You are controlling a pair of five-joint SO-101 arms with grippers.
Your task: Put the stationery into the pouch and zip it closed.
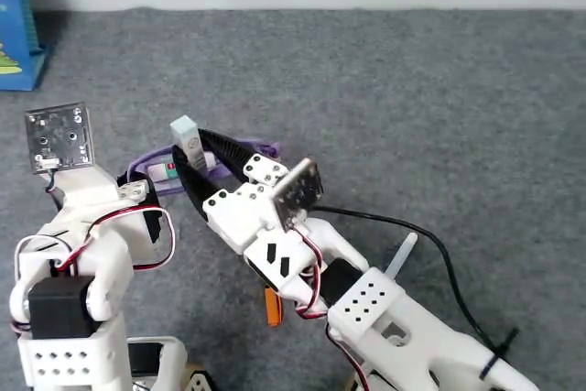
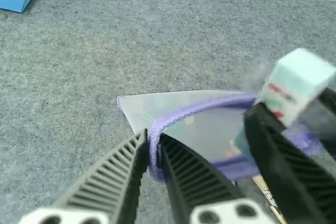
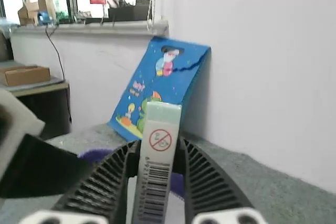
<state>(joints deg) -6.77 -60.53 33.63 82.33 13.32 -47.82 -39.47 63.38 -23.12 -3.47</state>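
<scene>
My left pincer (image 2: 151,142) is almost closed, pinching the purple rim of the pouch (image 2: 199,124). One pouch, held up off the desk with its long axis roughly left-right. My right pincer (image 3: 157,149) is clamped on the one eraser (image 1: 186,139), just above the pouch. The eraser's long axis runs upright, across the fingers, mint end up. One blue gift bag (image 1: 14,34) sits at the far-left edge.

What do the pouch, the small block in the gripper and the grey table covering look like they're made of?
The pouch: likely soft plastic, translucent with a sheen; purple zip edge looks fabric. The block: pale mint, matte end, perhaps an eraser, in a printed paper sleeve. The table covering: grey felt or short carpet, fuzzy and matte.
</scene>
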